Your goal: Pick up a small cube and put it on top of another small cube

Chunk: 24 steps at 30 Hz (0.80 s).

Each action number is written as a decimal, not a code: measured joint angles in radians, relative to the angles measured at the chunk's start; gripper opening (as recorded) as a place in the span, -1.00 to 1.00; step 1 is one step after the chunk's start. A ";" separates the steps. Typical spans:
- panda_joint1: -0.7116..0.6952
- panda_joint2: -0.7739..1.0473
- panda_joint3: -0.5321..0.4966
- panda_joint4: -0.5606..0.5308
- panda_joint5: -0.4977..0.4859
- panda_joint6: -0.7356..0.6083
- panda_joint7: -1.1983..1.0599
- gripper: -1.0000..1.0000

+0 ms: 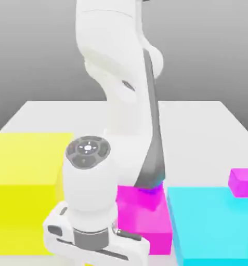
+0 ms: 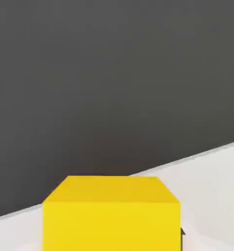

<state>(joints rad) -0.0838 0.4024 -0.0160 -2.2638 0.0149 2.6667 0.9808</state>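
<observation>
Gripper: lowered at the near table edge, jaws drawn narrow, apparently clamped on the small yellow cube, seen close under the hand camera. Stacking target: small purple cube, on the magenta block just beyond the hand, hidden behind the arm in the exterior view.

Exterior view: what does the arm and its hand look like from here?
The glossy white, rounded arm has dark grey seams at its joints. Its wrist carries a dark grey round cap with pale markings. Below, the boxy white hand has a grey band and dark insets.
</observation>
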 joint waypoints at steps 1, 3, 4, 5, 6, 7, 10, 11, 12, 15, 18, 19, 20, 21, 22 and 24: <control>0.003 -0.035 0.003 -0.016 0.000 -0.019 0.000 -1.00; 0.016 -0.107 0.014 -0.063 0.001 -0.045 -0.003 -1.00; 0.021 -0.144 0.021 -0.087 0.003 -0.056 -0.005 -1.00; 0.027 -0.180 0.029 -0.112 0.004 -0.067 -0.008 -1.00; 0.033 -0.216 0.036 -0.138 0.006 -0.078 -0.010 -1.00; 0.039 -0.252 0.044 -0.163 0.009 -0.089 -0.013 -1.00; 0.065 -0.361 0.066 -0.240 0.018 -0.121 -0.024 -1.00; 0.072 -0.397 0.077 -0.265 0.022 -0.132 -0.027 -1.00; 0.087 -0.433 0.079 -0.291 0.026 -0.142 -0.031 -1.00; 0.107 -0.542 0.088 -0.367 0.037 -0.174 -0.042 -1.00; 0.130 -0.650 0.103 -0.444 0.049 -0.206 -0.055 -1.00; 0.139 -0.687 0.108 -0.470 0.054 -0.216 -0.059 -1.00; 0.147 -0.723 0.113 -0.495 0.058 -0.227 -0.063 -1.00; 0.156 -0.759 0.117 -0.520 0.061 -0.238 -0.066 -1.00; 0.165 -0.795 0.122 -0.546 0.065 -0.248 -0.070 -1.00; 0.183 -0.866 0.131 -0.597 0.073 -0.269 -0.078 -1.00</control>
<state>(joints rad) 0.0989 -0.4640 0.1152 -2.8609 0.0883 2.3982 0.9027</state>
